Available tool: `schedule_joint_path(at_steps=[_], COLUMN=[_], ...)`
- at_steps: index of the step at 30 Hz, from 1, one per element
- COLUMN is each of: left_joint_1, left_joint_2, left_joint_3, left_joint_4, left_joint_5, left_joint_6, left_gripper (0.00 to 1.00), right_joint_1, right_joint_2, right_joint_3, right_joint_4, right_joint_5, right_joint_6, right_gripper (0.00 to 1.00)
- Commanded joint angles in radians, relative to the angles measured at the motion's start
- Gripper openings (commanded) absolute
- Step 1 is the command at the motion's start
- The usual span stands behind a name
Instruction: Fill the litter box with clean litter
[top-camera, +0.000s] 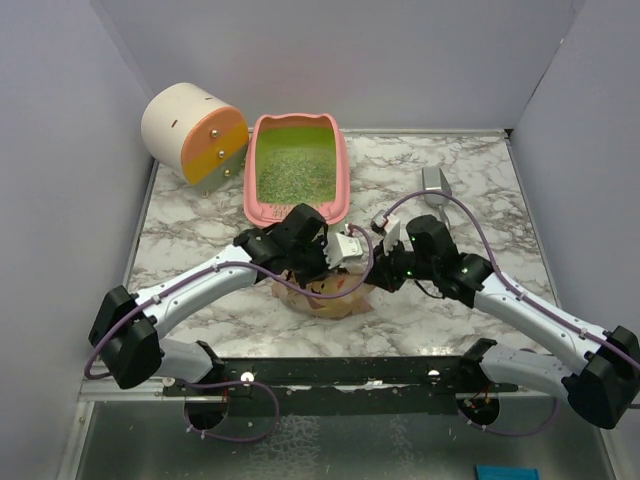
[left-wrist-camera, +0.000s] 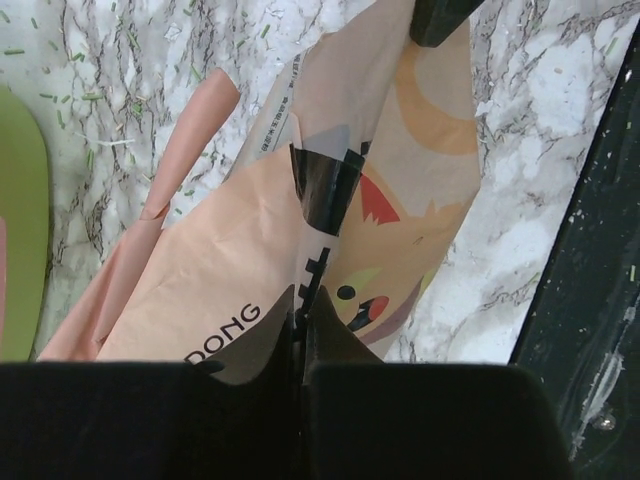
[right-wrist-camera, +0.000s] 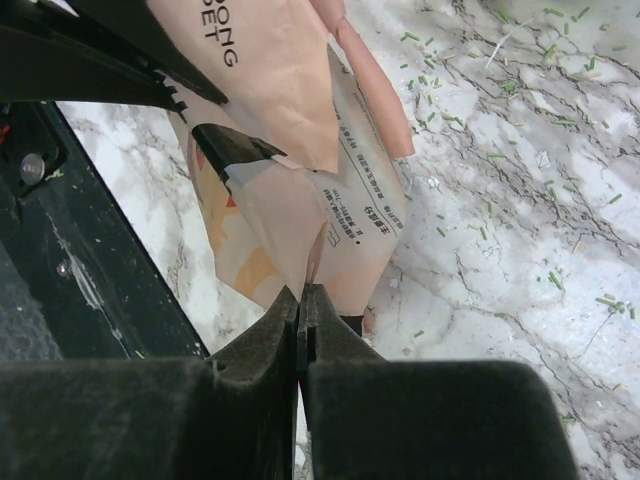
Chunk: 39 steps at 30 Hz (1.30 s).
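The pink litter box (top-camera: 249, 188) stands at the back centre, and greenish clean litter (top-camera: 297, 172) covers its lime-green floor. A tan printed pouch (top-camera: 330, 293) with a cartoon animal hangs between my two grippers near the table's front. My left gripper (left-wrist-camera: 300, 312) is shut on one edge of the pouch (left-wrist-camera: 250, 250). On the opposite edge of the pouch (right-wrist-camera: 290, 190), my right gripper (right-wrist-camera: 303, 292) is also shut. In the top view both grippers (top-camera: 320, 266) (top-camera: 386, 266) meet just above the pouch. The pouch's opening is hidden.
A cream-and-orange cylinder (top-camera: 195, 132) lies at the back left, beside the litter box. A grey metal scoop (top-camera: 435, 185) rests at the back right. Loose green granules (right-wrist-camera: 548, 150) are scattered over the marble table (top-camera: 470, 300). A black rail (top-camera: 340, 370) runs along the near edge.
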Motion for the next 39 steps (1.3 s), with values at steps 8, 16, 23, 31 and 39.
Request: schedule_joint_path(at_steps=[8, 16, 23, 31, 39], left_joint_1=[0.012, 0.012, 0.012, 0.013, 0.013], left_joint_2=[-0.268, -0.473, -0.578, -0.618, -0.611], left_joint_3=[-0.052, -0.179, -0.293, -0.293, -0.2], left_joint_4=[0.169, 0.336, 0.422, 0.415, 0.413], left_joint_5=[-0.027, 0.009, 0.026, -0.189, -0.188], left_joint_6=[-0.162, -0.232, -0.279, -0.318, -0.288], left_gripper=[0.39, 0.99, 0.74, 0.06, 0.47], right_joint_1=[0.002, 0.002, -0.133, -0.516, -0.684], right_joint_2=[-0.087, -0.056, 0.138, 0.349, 0.346], right_joint_3=[0.054, 0.24, 0.389, 0.328, 0.097], right_joint_4=[0.014, -0.084, -0.087, 0.032, 0.174], right_joint_5=[0.14, 0.285, 0.33, 0.094, 0.108], right_joint_6=[0.106, 0.105, 0.115, 0.253, 0.361], right_gripper=[0.54, 0.65, 0.72, 0.51, 0.51])
